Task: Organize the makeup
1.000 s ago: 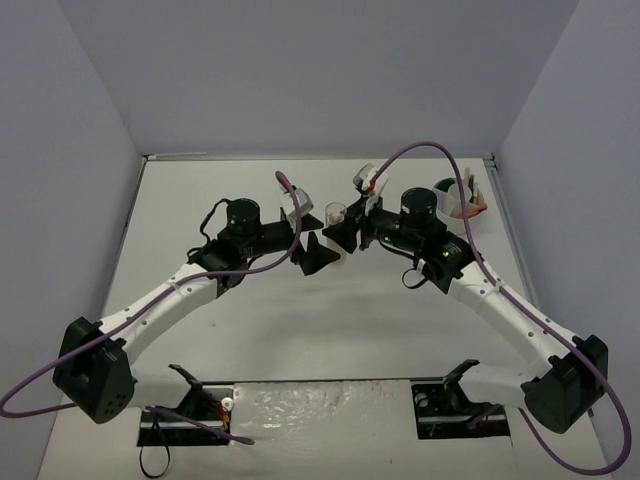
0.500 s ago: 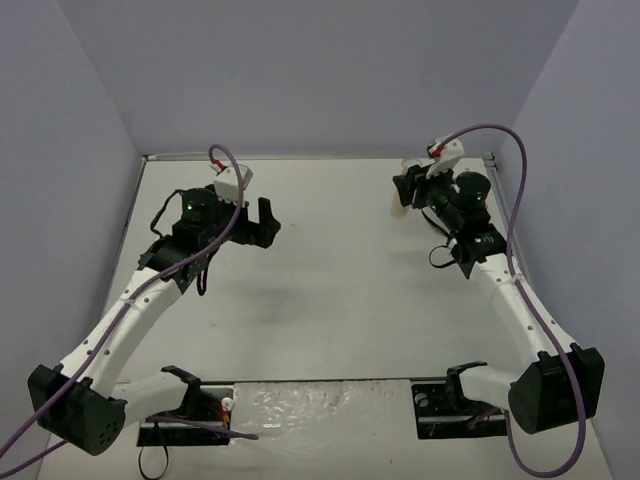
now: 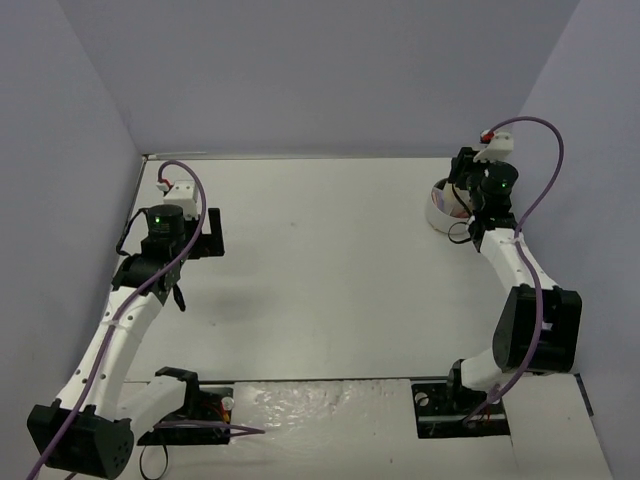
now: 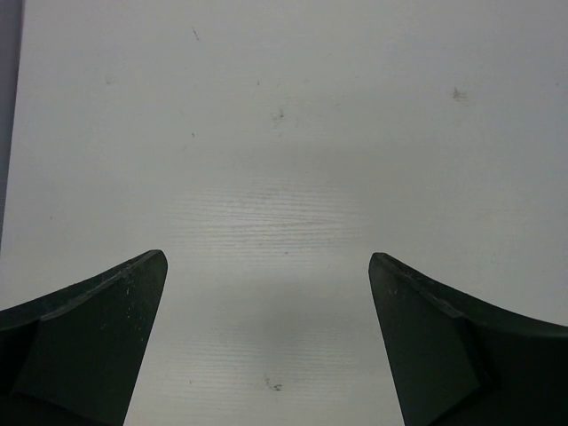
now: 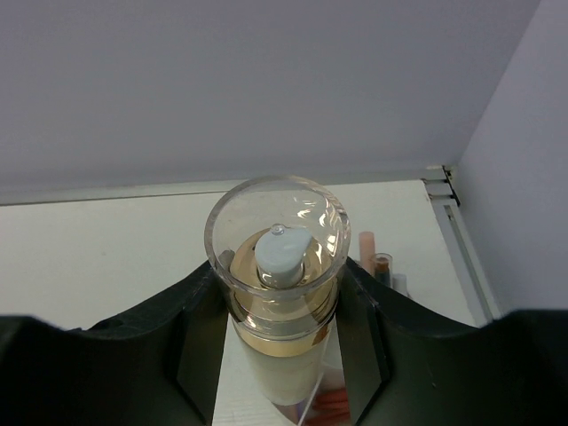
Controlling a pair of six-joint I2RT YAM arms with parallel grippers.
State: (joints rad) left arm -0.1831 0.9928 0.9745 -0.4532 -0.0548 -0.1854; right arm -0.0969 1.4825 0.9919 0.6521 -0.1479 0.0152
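Standing upright in right gripper [image 5: 282,306] — clear bottle [image 5: 277,257], beige liquid, pinched.

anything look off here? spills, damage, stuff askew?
Nothing stands out. The right claw grips the bottle, cap on, no leak visible, by the bowl, which holds a few sticks. The left claw is open and holds nothing.

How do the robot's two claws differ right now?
The left gripper stands wide open and empty; the right gripper is shut on a clear bottle of beige liquid. The left hangs over the table at the left side; the right is at the far right, by the white bowl. Both have dark two-finger jaws.
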